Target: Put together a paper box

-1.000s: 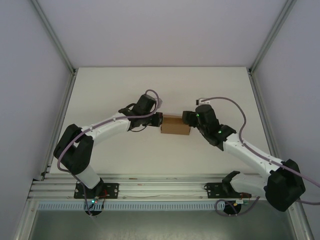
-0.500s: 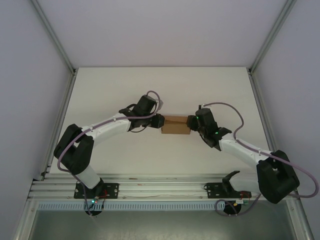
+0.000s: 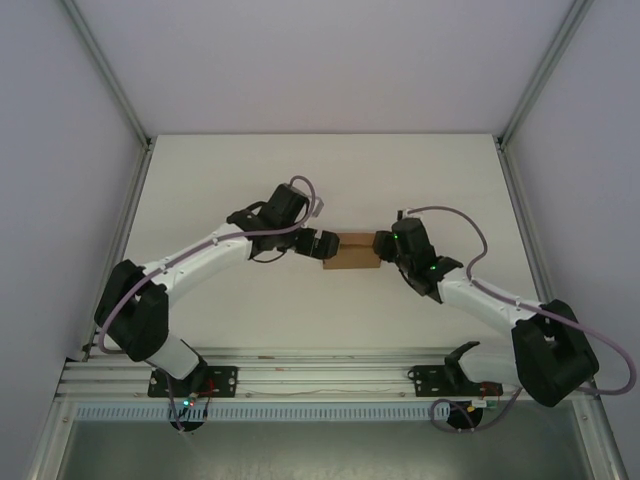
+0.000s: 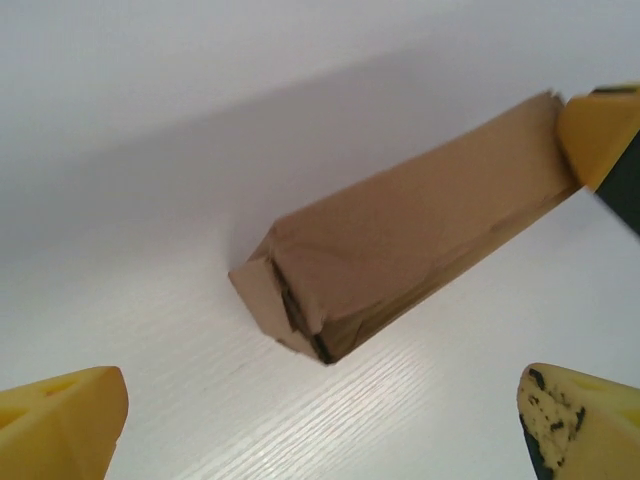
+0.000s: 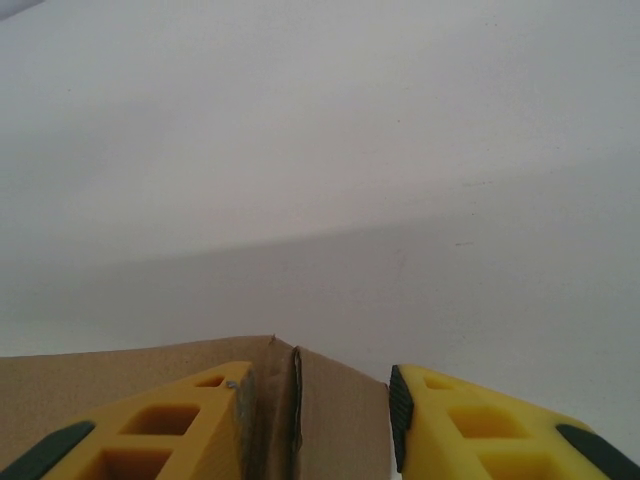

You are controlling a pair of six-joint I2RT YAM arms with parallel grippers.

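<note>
The paper box (image 3: 350, 250) is a small closed brown cardboard box in the air above the white table between my two grippers. In the left wrist view the box (image 4: 400, 240) lies at a slant with its near end flap slightly gaping. My left gripper (image 3: 321, 246) stands open just off the box's left end, its yellow fingertips (image 4: 70, 420) spread wide and touching nothing. My right gripper (image 3: 382, 246) is at the box's right end. Its fingers (image 5: 160, 420) hold the folded end of the box (image 5: 335, 420) between them.
The white table (image 3: 250, 180) has free room all round the box. Grey walls and aluminium posts (image 3: 120, 100) close in the sides and back. A rail (image 3: 320, 375) carrying both arm bases runs along the near edge.
My right gripper has moved down at the box's right end. My left arm has swung its elbow outward and turned its wrist, and its gripper now stands slightly off the left end.
</note>
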